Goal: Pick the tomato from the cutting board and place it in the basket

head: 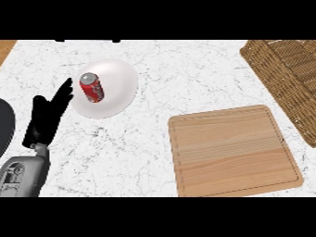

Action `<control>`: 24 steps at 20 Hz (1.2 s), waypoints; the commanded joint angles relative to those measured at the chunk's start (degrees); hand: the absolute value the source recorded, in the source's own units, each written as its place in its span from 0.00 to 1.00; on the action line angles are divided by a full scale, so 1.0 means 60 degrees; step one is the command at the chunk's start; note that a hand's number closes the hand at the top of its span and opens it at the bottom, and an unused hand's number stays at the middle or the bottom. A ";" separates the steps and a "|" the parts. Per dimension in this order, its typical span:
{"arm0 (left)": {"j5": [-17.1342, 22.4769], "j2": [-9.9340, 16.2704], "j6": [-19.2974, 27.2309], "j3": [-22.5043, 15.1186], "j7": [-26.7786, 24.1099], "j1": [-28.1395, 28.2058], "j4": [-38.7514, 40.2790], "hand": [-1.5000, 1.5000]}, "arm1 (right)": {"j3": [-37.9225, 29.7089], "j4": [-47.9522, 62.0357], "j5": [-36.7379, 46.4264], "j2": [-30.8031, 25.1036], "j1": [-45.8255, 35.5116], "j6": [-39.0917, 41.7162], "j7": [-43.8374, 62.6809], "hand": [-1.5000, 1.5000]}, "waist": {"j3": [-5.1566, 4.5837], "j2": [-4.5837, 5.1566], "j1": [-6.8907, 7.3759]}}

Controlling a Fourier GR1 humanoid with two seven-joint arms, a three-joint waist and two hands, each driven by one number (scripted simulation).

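Tomato showed nowhere you looked; the cutting board [236, 150] lay bare by the worktop's [180, 69] near edge, your left hand [47, 118] open, fingers straight, beside the plate [116, 85].

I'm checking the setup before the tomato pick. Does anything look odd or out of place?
Yes: the cutting board is bare, and no tomato shows anywhere. A red can stands upright on the white plate. The basket runs off the view's right edge.
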 commanded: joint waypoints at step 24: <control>-0.0234 -0.0267 0.0083 -0.0071 -0.0324 -0.0127 0.0409 0.50 | -0.0901 0.8805 0.0819 -0.1178 -0.0506 -0.3325 -0.5492 1.00 | 0.0020 0.0114 0.0279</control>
